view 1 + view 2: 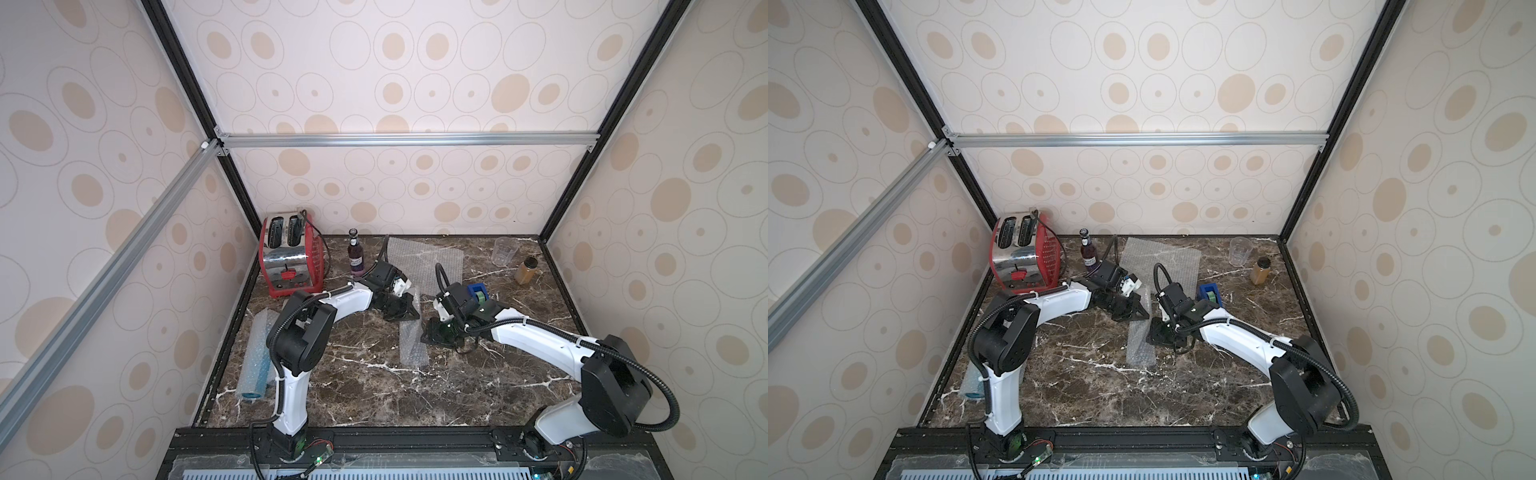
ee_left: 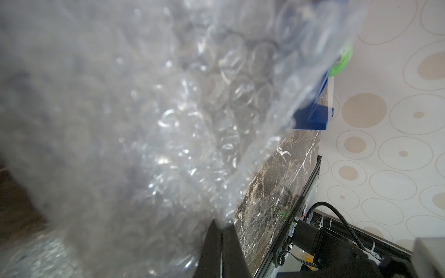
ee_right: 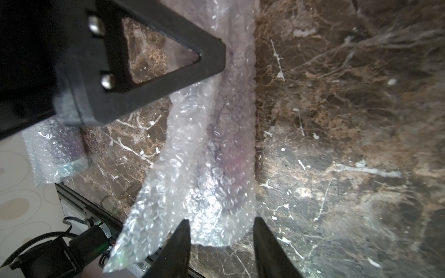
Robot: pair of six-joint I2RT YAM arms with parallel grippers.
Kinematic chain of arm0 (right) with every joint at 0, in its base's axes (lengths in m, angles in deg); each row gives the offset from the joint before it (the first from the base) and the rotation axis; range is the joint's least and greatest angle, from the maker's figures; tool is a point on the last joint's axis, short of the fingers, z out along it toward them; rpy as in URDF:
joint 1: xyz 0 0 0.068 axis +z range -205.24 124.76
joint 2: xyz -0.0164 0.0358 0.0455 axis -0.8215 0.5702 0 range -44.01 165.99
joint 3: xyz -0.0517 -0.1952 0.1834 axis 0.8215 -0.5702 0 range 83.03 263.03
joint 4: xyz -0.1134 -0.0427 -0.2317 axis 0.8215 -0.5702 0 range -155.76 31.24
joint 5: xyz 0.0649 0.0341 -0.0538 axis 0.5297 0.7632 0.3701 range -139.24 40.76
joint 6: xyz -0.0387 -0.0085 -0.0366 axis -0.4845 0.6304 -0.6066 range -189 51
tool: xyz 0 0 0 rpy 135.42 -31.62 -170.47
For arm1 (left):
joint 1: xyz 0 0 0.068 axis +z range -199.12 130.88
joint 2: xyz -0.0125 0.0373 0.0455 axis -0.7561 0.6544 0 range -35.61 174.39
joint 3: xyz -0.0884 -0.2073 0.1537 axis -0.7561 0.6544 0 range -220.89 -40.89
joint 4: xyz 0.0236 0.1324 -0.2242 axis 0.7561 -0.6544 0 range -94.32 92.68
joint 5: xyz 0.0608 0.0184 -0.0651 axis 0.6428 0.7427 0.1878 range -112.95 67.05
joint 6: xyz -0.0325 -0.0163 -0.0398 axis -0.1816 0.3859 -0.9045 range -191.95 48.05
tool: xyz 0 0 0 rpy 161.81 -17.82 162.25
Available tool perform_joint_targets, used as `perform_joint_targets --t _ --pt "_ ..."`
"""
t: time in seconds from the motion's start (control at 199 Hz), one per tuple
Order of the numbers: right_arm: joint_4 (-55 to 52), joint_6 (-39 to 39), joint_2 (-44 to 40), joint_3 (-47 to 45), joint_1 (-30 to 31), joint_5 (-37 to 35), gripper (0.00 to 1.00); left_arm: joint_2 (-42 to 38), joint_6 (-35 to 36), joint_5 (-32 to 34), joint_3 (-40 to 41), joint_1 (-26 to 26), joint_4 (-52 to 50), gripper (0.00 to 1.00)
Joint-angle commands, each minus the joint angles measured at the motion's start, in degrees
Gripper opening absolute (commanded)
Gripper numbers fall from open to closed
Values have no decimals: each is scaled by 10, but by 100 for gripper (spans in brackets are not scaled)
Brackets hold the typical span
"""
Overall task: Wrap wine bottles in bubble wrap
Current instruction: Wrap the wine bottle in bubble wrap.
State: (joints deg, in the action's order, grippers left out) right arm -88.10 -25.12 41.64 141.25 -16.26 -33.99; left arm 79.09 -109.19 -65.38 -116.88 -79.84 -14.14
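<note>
Bottles come first in a top view: one purple bottle (image 1: 356, 254) stands bare at the back beside the toaster (image 1: 291, 262), with an unused flat sheet (image 1: 424, 259) of bubble wrap lying near it. A blue bundle (image 1: 254, 365), already rolled, lies at the left edge of the table (image 1: 374, 395). The middle roll (image 1: 413, 345) lies between the arms, with the left gripper (image 1: 409, 311) at its far end and the right gripper (image 1: 430, 334) beside it. I cannot pick out a fourth bottle

Left wrist view: the fingers are together, pinching the edge of a raised flap (image 2: 168, 120) of wrap that fills the picture. The blue tape dispenser (image 2: 313, 118) shows behind it

Right wrist view: the fingers stand apart, straddling the near end of the middle roll, where purple shows faintly through the bubbles. I cannot tell whether they press on it. The flap hangs loose at the side

By my judgement one wrap is done and one is half closed; at least the standing bottle is left
</note>
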Motion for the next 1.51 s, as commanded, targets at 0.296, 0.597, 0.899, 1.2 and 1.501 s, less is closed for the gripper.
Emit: perform_joint_targets --t 0.296,0.597,0.899,1.2,1.501 --pt "10 29 48 44 45 -11 66 38 29 92 23 -4 -104 4" --pt "-61 -9 55 57 38 -50 42 54 30 94 20 -5 -102 5" --pt "-42 -27 29 21 7 -21 6 68 34 103 22 -6 -104 6" --pt "29 -29 67 -30 -12 40 3 60 43 110 11 -6 -120 15" --pt "93 -10 94 -33 -2 79 3 18 41 100 14 0 -123 42"
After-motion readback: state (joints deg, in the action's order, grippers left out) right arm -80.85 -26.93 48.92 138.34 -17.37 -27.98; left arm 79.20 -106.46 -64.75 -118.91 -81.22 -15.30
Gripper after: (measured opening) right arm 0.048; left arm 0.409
